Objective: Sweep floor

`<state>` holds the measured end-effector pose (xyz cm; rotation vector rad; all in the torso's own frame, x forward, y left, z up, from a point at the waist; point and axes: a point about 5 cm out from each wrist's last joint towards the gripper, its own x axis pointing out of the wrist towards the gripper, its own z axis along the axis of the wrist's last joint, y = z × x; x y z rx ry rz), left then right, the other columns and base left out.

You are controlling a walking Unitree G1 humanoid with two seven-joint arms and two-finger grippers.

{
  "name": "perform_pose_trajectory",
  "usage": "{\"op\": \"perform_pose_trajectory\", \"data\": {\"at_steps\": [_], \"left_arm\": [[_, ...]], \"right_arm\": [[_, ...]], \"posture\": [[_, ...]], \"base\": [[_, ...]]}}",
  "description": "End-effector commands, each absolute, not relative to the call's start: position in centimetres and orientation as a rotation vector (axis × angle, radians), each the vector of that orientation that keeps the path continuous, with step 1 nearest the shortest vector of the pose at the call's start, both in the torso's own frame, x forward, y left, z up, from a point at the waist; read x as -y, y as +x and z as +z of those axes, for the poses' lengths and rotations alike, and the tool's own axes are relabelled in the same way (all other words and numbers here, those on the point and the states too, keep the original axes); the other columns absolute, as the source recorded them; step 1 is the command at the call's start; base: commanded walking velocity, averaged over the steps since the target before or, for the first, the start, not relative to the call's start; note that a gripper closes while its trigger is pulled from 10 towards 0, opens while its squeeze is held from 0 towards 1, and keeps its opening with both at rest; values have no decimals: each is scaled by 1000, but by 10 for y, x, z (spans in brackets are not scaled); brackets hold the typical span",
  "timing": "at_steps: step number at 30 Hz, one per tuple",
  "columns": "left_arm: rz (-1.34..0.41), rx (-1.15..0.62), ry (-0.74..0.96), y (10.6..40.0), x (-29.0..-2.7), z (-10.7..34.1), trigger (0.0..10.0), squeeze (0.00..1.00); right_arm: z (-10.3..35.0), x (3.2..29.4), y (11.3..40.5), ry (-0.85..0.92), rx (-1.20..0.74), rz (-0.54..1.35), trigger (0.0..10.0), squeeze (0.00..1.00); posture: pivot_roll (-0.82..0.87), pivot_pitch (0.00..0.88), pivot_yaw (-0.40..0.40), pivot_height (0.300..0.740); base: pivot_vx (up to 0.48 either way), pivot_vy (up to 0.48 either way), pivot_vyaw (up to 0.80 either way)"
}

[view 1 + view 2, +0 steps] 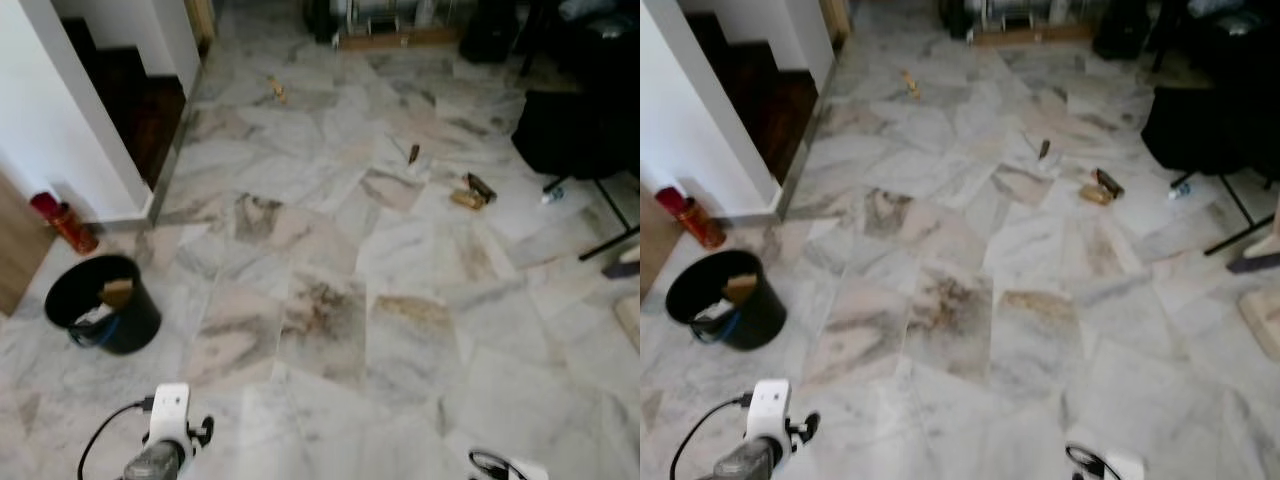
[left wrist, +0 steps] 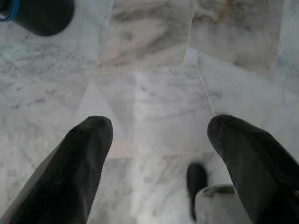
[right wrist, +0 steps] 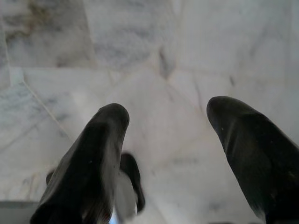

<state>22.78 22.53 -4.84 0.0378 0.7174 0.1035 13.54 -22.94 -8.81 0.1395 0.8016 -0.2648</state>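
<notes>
Left gripper (image 2: 159,135) and right gripper (image 3: 168,121) hang over the marble floor (image 1: 330,300), fingers spread wide, holding nothing. A black bin (image 1: 100,303) stands near the left gripper; scattered debris (image 1: 473,192) lies well ahead.

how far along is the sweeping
Barely begun. Done: some scraps already sit in the black bin. In hand: nothing; left hand and right hand hang open over bare marble. Left: brown debris, a dark piece and a far scrap.
</notes>
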Motion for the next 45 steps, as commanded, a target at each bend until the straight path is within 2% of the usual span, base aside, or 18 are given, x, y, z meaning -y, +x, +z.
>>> {"op": "perform_pose_trajectory", "data": {"at_steps": [1,25,45], "left_arm": [[132,-759,48,217,-234,-54,10000,0],[106,-763,47,220,-228,-54,10000,0],[110,-753,33,226,-224,-52,10000,0]], "right_arm": [[-93,222,128,162,-831,-255,10000,0],[-93,220,130,161,-834,-241,10000,0],[-92,221,133,166,-824,-250,10000,0]], "posture": [[-6,99,29,740],[-20,34,44,740],[-12,72,34,740]], "base": [[360,0,0],[361,0,0],[360,0,0]]}}
